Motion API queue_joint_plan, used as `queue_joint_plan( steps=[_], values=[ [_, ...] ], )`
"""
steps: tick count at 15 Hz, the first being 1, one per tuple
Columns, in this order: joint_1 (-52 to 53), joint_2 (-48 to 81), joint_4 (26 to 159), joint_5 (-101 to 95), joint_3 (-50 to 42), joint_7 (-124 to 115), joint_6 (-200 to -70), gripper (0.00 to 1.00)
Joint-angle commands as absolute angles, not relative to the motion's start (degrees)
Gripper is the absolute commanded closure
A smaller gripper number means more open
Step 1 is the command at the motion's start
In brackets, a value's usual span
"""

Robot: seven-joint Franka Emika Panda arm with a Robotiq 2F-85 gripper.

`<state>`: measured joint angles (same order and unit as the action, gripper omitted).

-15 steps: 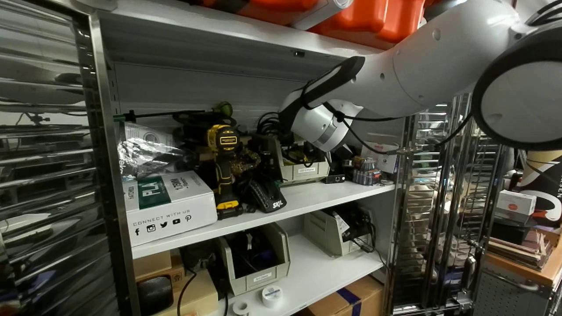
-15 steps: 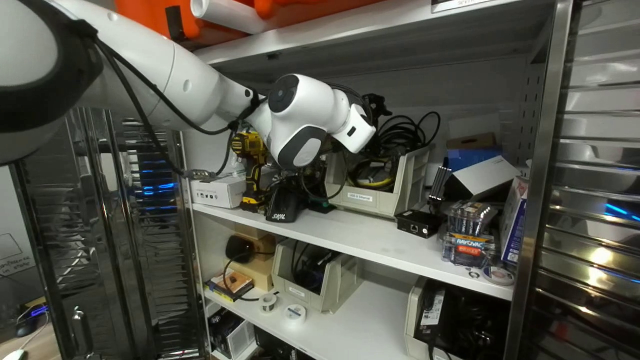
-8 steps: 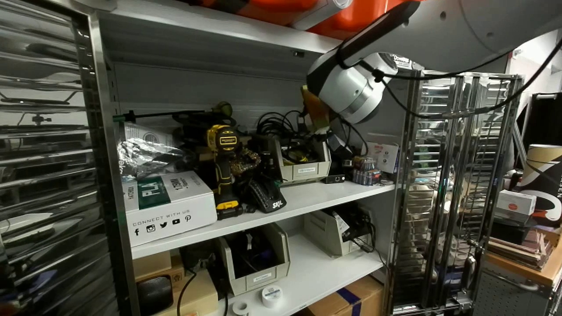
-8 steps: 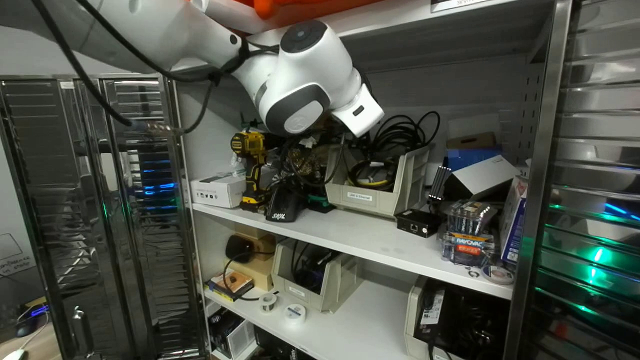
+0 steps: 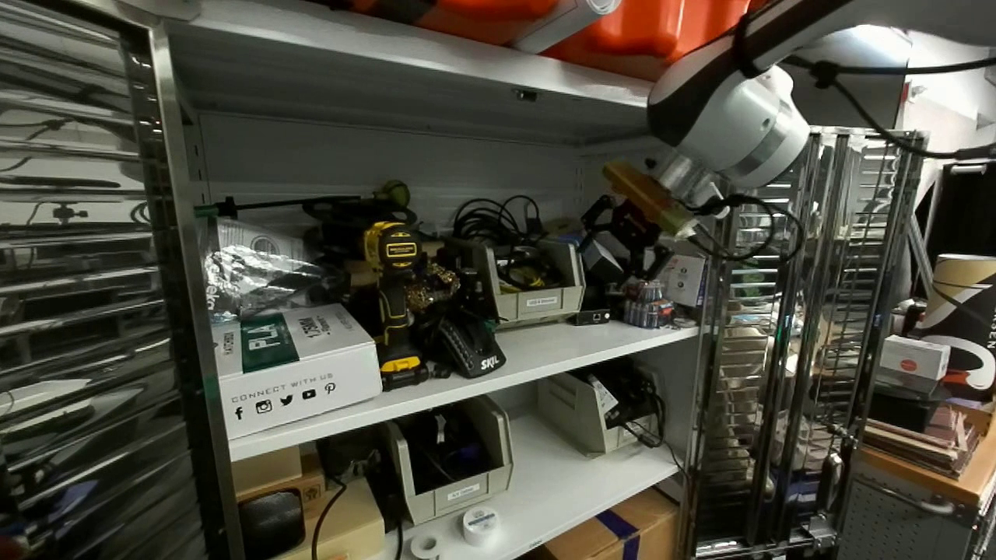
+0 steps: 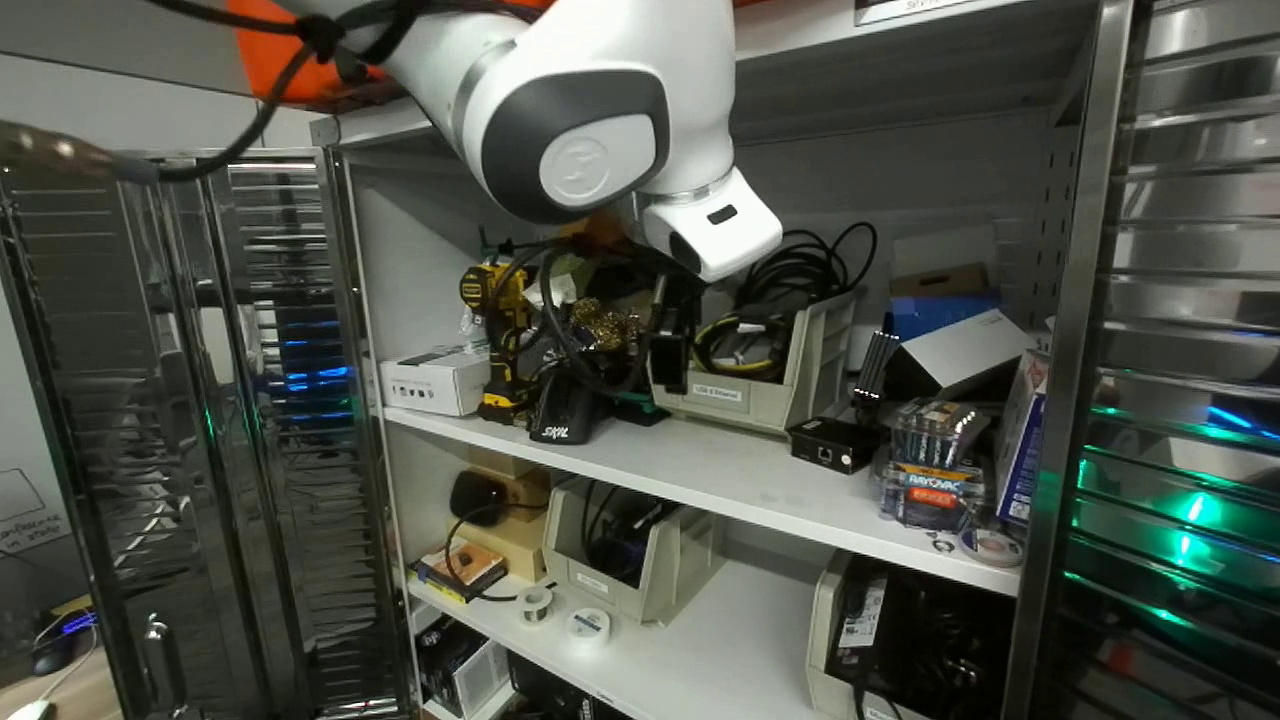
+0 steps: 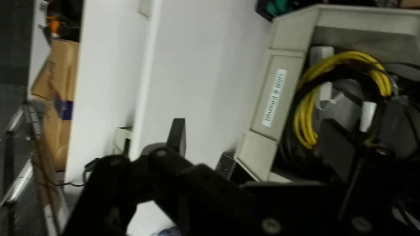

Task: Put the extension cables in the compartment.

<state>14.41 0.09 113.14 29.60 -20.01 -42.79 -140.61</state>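
The extension cables, loose black loops (image 5: 486, 224), lie at the top rear of a beige bin (image 5: 517, 306) labelled "USB & Ethernet" on the middle shelf. The loops (image 6: 808, 268) and bin (image 6: 765, 402) also show in the other exterior picture. I cannot tell how deep the loops sit. In the wrist view the bin (image 7: 290, 86) holds a yellow coil (image 7: 306, 111) and black cords. My gripper (image 5: 618, 237) is open, with its fingers wide apart. It is in front of the shelf, apart from the loops. In the wrist view the gripper (image 7: 257, 141) holds nothing visible.
A yellow-black drill (image 5: 397, 303), white box (image 5: 303, 365) and SKIL tool (image 5: 471, 346) stand left of the bin. Batteries (image 6: 935, 470) and a small black box (image 6: 832, 445) stand right. More beige bins (image 5: 459, 494) are below. Metal doors (image 6: 1180, 350) flank the cabinet.
The arm has drawn back from above the bin, out of the shelf and to the right in an exterior view. The gripper has come into sight. The cable loops have not visibly moved.
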Motion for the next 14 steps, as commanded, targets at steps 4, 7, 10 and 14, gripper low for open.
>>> queue_joint_plan(
  steps=[4, 7, 10, 14],
  values=[
    [0.53, -15.60, 121.05, 18.30, -13.18, -37.48, -108.98, 0.00],
    [-3.59, -18.50, 119.57, 15.89, -13.22, -30.01, -93.26, 0.00],
    [-6.38, -19.10, 116.30, 14.26, -13.46, -21.61, -79.93, 0.00],
    [-8.81, -18.74, 116.28, 15.42, -12.54, -19.46, -78.21, 0.00]
  ],
)
